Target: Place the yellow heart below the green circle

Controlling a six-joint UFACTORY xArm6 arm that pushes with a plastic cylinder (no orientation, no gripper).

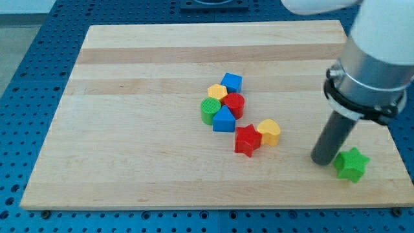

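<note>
The yellow heart [270,131] lies right of centre on the wooden board [129,129], touching a red star [246,140] on its left. The green circle [209,110] sits at the left end of a cluster near the board's middle. My tip [321,159] rests on the board to the right of the yellow heart, apart from it, and just left of a green star [352,164].
The cluster also holds a blue cube [231,83], a yellow hexagon [217,92], a red cylinder [233,105] and a blue block [224,120]. The arm's white and grey body [375,58] hangs over the board's right side.
</note>
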